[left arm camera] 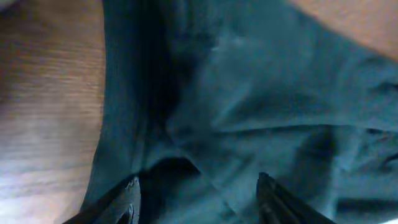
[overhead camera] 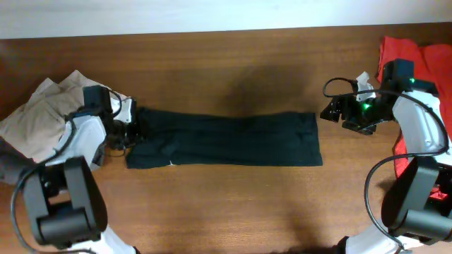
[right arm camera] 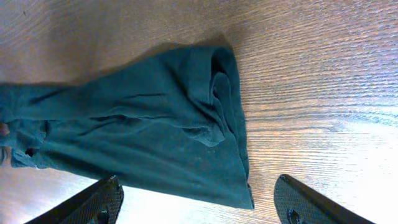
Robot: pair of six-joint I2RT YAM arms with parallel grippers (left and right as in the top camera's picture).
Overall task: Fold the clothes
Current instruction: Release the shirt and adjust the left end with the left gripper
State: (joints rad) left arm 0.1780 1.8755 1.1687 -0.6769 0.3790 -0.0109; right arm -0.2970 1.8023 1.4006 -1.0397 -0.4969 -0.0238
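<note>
The black T-shirt (overhead camera: 226,139) lay as a long narrow band across the middle of the table (overhead camera: 233,70), one end toward each of my arms. My left gripper (overhead camera: 133,131) hung over the band's left end with its fingers (left arm camera: 127,202) spread and nothing pinched between them. That close view was dark and blurred, so I could not say whether the tips touched the cloth. My right gripper (overhead camera: 326,113) sat just off the right end, fingers wide apart and empty, with bare wood under them.

The risks, as I judged them, were these. The left end was rumpled and bunched in layers, so a pinch there might have caught only the top layer and pulled the band open on lifting. On the right, closing beside the edge instead of over it would have grabbed nothing. Had one end risen ahead of the other, the fold would have landed crooked. The beige trousers (overhead camera: 42,113) lay close behind my left arm and the red garments (overhead camera: 417,53) behind my right, so a wide swing could have dragged either.
</note>
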